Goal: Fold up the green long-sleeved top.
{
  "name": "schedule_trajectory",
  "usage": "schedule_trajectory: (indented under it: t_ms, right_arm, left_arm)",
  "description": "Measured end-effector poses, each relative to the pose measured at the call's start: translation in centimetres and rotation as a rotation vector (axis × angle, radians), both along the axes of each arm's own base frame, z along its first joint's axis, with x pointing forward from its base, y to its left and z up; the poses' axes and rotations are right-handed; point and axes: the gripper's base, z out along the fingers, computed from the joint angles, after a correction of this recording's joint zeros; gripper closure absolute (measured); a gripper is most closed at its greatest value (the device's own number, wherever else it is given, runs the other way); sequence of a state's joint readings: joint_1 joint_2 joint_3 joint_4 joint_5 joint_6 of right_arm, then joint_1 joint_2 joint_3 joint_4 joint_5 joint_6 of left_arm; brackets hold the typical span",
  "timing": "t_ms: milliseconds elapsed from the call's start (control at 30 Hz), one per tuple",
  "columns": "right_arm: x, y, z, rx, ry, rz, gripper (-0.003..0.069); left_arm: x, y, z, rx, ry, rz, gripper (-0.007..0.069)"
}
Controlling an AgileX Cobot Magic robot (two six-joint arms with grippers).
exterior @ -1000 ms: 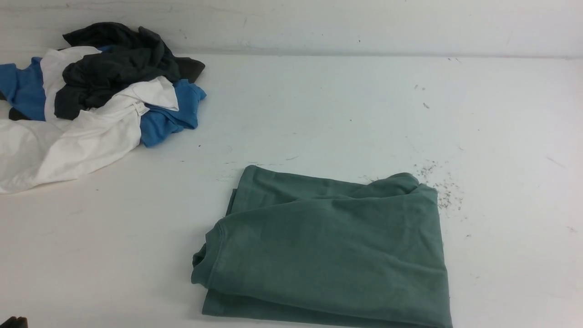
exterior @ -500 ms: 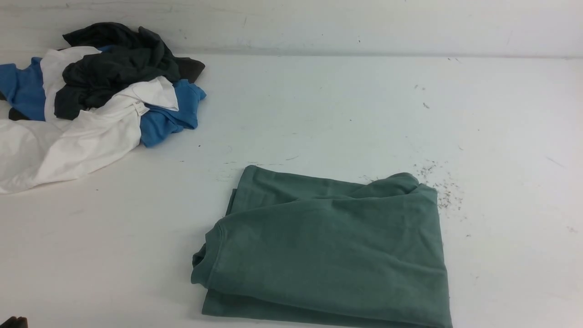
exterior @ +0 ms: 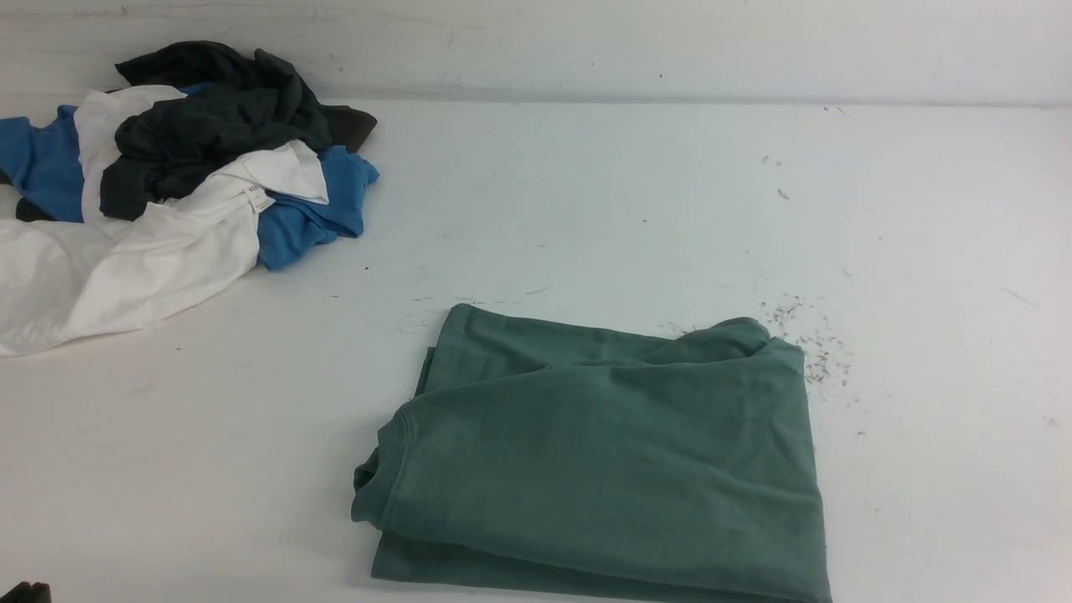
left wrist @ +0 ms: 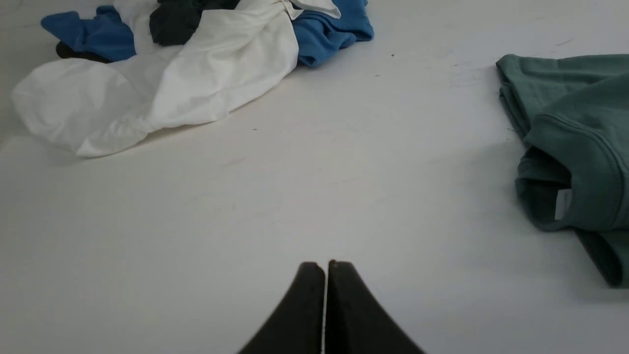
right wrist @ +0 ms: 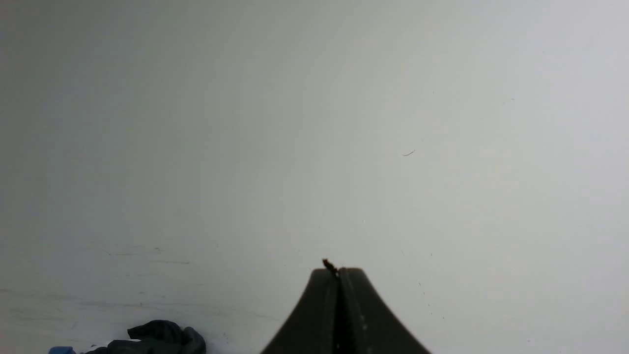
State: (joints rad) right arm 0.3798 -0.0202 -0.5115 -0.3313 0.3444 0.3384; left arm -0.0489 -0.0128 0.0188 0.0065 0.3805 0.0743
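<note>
The green long-sleeved top [exterior: 603,456] lies folded into a rough rectangle on the white table, near the front at the middle; its collar with a white neck tag [left wrist: 562,204] faces left. My left gripper [left wrist: 325,265] is shut with nothing in it, hovering over bare table well to the left of the top [left wrist: 575,142]. Only a dark corner of that arm [exterior: 25,593] shows in the front view. My right gripper [right wrist: 339,270] is also shut, holding only a speck of lint at its tips, and looks at bare white surface.
A heap of other clothes sits at the back left: a white garment [exterior: 126,260], a blue one [exterior: 310,218] and a dark one [exterior: 209,126]. Lint crumbs [exterior: 808,335] are scattered by the top's far right corner. A wall [exterior: 586,42] bounds the table's back.
</note>
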Motion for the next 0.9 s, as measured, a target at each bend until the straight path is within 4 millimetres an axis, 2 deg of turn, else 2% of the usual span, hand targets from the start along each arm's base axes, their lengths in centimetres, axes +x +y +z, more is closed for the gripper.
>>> schedule_trajectory:
  t_ms: [333, 533, 700, 867, 900]
  right_arm:
    - [-0.2, 0.3, 0.2, 0.054, -0.009, 0.055, 0.0673]
    - [-0.3, 0.7, 0.2, 0.026, -0.017, 0.098, 0.0673]
    - [-0.1, 0.9, -0.6, -0.027, 0.047, 0.098, 0.0673]
    - [1.6, 1.4, -3.5, -0.074, 0.153, -0.028, 0.0673]
    - [2.7, 1.4, -5.6, -0.104, 0.223, -0.123, 0.0673]
  left_arm:
    - [0.0, 0.0, 0.0, 0.000, 0.000, 0.000, 0.0629]
    - [0.0, 0.0, 0.0, 0.000, 0.000, 0.000, 0.0629]
    - [0.0, 0.0, 0.0, 0.000, 0.000, 0.000, 0.0629]
    - [0.0, 0.0, 0.0, 0.000, 0.000, 0.000, 0.0629]
    - [0.0, 0.0, 0.0, 0.000, 0.000, 0.000, 0.0629]
